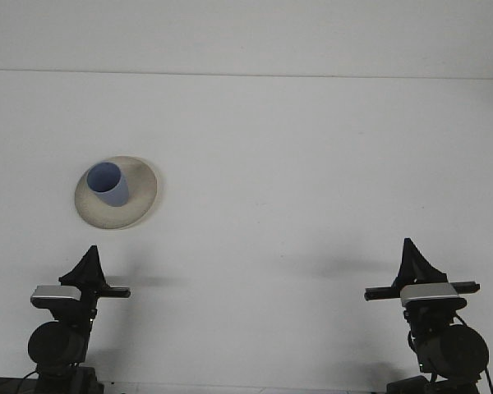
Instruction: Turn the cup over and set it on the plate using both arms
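I see the blue cup (108,184) standing mouth-up on the beige plate (140,203), far left on the white table (312,164). My left gripper (89,268) and right gripper (414,267) sit near me, well apart from it; whether either is open I cannot tell.

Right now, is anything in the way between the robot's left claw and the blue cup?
Nothing visible. Only bare white table lies between the left gripper and the blue cup, which already stands mouth-up on the plate.
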